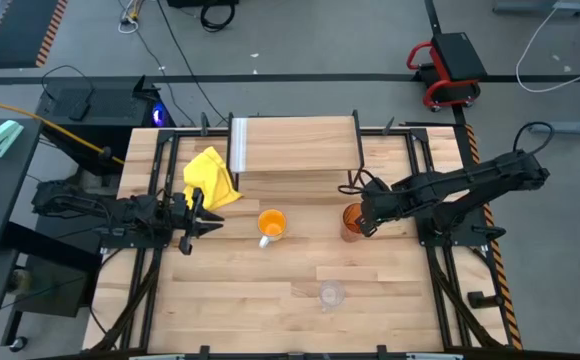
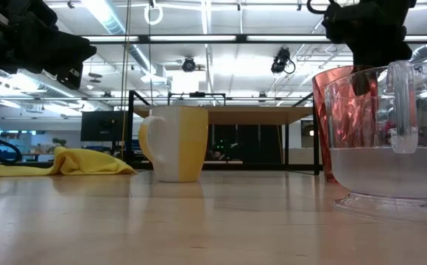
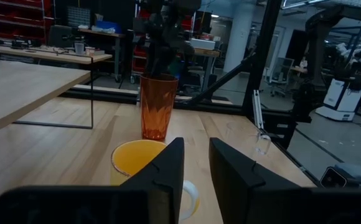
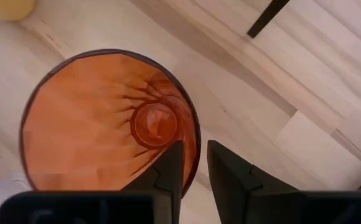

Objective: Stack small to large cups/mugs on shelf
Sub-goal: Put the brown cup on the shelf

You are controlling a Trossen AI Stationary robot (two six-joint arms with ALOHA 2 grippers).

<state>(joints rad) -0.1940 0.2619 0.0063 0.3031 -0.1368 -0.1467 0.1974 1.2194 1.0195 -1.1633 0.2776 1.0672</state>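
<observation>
The right gripper [image 1: 367, 222] hangs over the tall amber tumbler [image 1: 352, 222], which stands upright on the table [image 1: 270, 300] just in front of the shelf's near right leg. In the right wrist view one finger [image 4: 171, 167] sits inside the tumbler [image 4: 106, 121] and the other finger just outside it, so the rim wall runs through the narrow gap between them; the fingers are nearly closed around that wall, though whether they are actually pressing on it cannot be told. The orange mug [image 1: 271, 224] with its white handle stands to the left of the tumbler, near the middle of the table and apart from it. The small clear glass cup [image 1: 331, 295] sits well apart from both, close to the table's front edge. The shelf [image 1: 295, 145] lies at the back of the table with its pale ribbed strip at the left end, and none of the three cups is on it. The left gripper [image 1: 202, 222] waits high over the table to the left of the mug, its fingers a small way apart and holding nothing, pointed toward the mug [image 3: 140, 160]. A yellow cloth [image 1: 211, 178] lies crumpled just behind the left gripper, beside the shelf's left end.
</observation>
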